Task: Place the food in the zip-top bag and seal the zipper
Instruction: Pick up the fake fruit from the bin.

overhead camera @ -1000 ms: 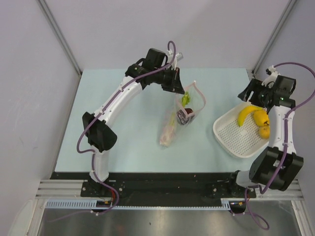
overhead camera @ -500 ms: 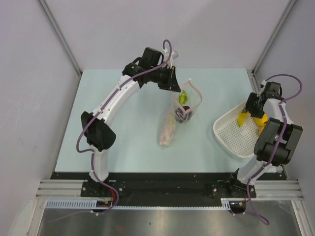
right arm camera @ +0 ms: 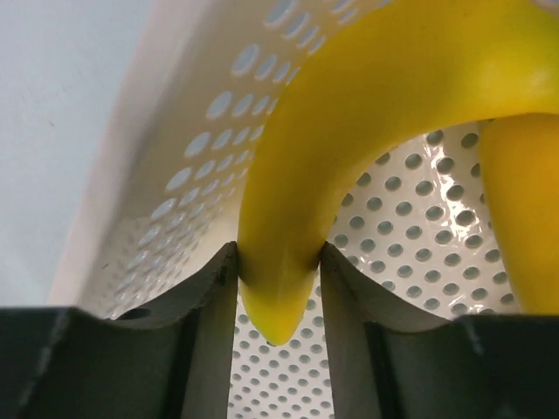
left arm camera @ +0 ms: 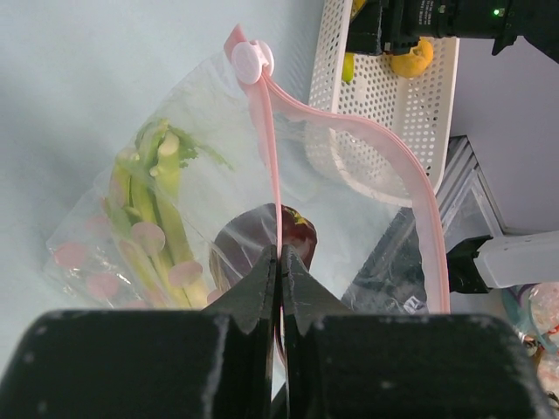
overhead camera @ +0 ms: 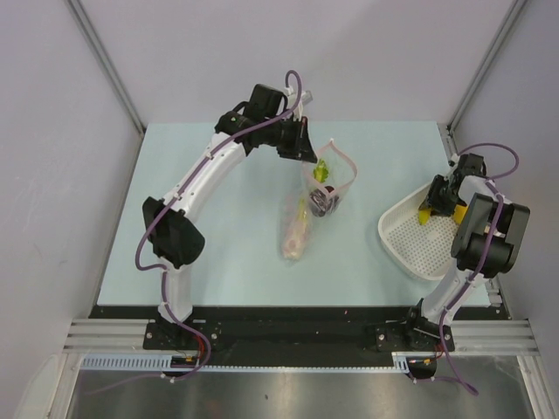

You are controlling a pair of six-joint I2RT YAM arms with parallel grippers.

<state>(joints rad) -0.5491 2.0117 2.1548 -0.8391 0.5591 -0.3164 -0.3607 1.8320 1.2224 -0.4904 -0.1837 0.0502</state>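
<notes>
My left gripper (overhead camera: 307,158) is shut on the pink zipper (left arm camera: 271,148) of the clear zip-top bag (overhead camera: 321,197) and holds its mouth up and open; in the left wrist view the jaws (left arm camera: 279,255) pinch one side of the strip. The white-and-green leek (left arm camera: 162,209) and the dark red-purple fruit (left arm camera: 297,230) lie inside the bag. My right gripper (right arm camera: 279,262) is down in the white basket (overhead camera: 409,241), shut on the tip of the yellow banana (right arm camera: 349,113). The orange-yellow fruit (right arm camera: 524,218) lies beside the banana.
The basket's perforated wall (right arm camera: 175,175) stands close on the left of my right fingers. The bag's white slider (left arm camera: 251,61) sits at the far end of the zipper. The basket also shows behind the bag in the left wrist view (left arm camera: 384,113).
My right arm has swung down into the basket and closed on the banana's tip. My left gripper has barely moved, holding the bag's mouth up much as before.
</notes>
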